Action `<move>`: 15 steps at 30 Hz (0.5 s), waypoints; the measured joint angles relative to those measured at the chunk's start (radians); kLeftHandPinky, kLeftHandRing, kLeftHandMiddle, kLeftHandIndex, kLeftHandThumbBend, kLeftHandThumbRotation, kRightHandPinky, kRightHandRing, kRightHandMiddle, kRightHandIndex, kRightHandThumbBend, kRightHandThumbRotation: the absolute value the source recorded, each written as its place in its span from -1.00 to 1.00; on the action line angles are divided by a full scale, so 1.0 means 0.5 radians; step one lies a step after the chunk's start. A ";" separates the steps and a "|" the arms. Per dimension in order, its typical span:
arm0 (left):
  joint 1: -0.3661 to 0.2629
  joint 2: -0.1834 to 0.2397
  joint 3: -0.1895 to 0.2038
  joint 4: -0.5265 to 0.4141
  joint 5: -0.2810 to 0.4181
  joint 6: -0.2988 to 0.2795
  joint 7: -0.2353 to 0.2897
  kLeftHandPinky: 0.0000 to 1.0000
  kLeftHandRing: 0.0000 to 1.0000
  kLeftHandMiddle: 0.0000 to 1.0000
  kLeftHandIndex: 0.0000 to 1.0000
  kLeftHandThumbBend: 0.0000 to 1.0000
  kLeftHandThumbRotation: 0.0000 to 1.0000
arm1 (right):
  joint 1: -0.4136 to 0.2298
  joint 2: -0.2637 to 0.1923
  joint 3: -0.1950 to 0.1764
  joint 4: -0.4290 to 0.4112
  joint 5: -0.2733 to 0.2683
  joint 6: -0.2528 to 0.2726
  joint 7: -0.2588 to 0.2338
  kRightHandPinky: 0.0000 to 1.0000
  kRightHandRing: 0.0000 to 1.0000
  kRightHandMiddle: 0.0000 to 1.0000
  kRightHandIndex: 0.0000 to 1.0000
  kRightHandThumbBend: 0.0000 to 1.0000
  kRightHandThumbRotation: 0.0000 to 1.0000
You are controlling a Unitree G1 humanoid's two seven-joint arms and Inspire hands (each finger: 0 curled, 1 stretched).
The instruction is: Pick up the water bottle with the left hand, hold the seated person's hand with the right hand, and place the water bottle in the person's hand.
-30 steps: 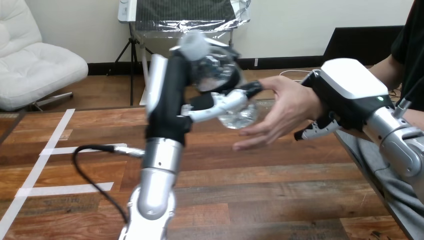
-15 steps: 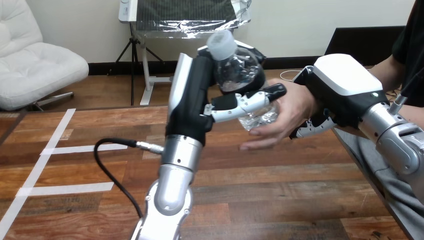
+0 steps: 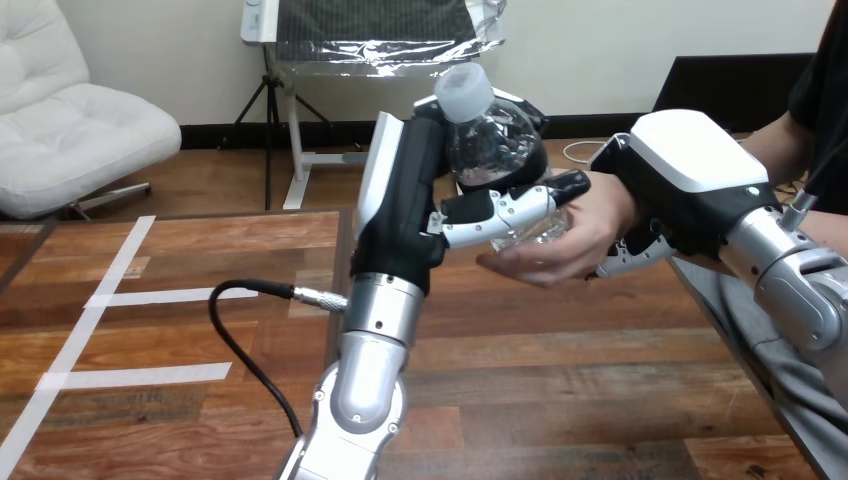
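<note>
My left hand (image 3: 405, 205) is raised over the middle of the table, fingers and thumb curled round a clear water bottle (image 3: 490, 140) with a white cap, tilted slightly. The bottle's lower end rests in the person's hand (image 3: 580, 235), which comes in from the right with its palm sideways and its fingers curling under the bottle. My right hand (image 3: 690, 175) sits over the person's wrist, its white back upward and its fingers wrapped beneath the wrist.
A black cable (image 3: 245, 310) loops from my left forearm over the wooden table (image 3: 560, 390). White tape lines (image 3: 120, 296) mark the table's left part. The table's right edge (image 3: 725, 335) runs just under my right arm.
My left hand has carried the bottle to the right until its base lies in the person's hand. The person's fingers have curled up under it. My right hand has stayed on the wrist.
</note>
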 measured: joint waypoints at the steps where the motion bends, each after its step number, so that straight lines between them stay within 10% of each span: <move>1: -0.001 0.000 -0.006 0.003 0.000 0.000 0.005 -0.26 -0.21 -0.14 -0.05 0.23 -1.00 | 0.003 0.000 -0.002 -0.001 0.000 0.001 0.002 -0.79 -0.69 -0.57 -0.51 0.60 -1.00; 15: -0.015 0.000 -0.079 0.063 -0.014 -0.018 0.055 -0.25 -0.20 -0.13 -0.05 0.22 -1.00 | 0.026 0.000 -0.015 -0.012 -0.001 0.040 0.035 -0.79 -0.68 -0.56 -0.50 0.61 -1.00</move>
